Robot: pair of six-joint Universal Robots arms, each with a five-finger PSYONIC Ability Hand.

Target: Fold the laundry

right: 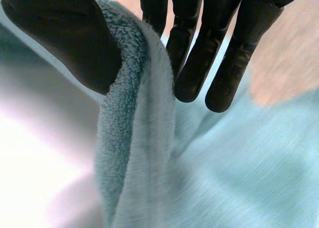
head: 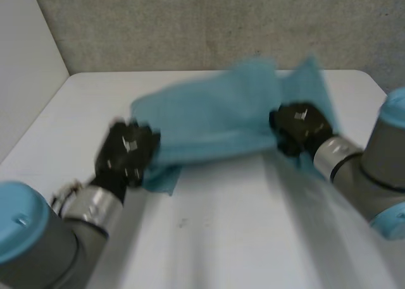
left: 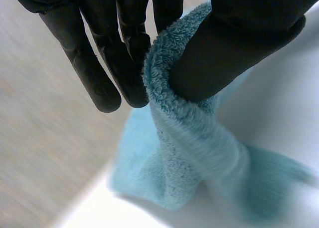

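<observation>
Above the far half of the white worktop point(head: 221, 238) a light-blue towel point(head: 215, 121) is stretched between the two hands. It seems to be off the surface, though its blurred outline in the head view does not let me be sure. The left hand point(head: 126, 151) has the towel's near-left end. In the left wrist view the thumb point(left: 234, 48) presses a rolled terry edge against the fingers point(left: 127, 63), so this hand is clamped on the cloth, which hangs below it in a narrow bunch. The right hand point(head: 300, 128) holds the opposite end (a pointed corner stands up behind it), and in its own wrist view the thumb point(right: 65, 38) pinches a folded edge against the fingers point(right: 194, 63) in the same way. Behind the worktop stands a grey wall point(head: 190, 23).
</observation>
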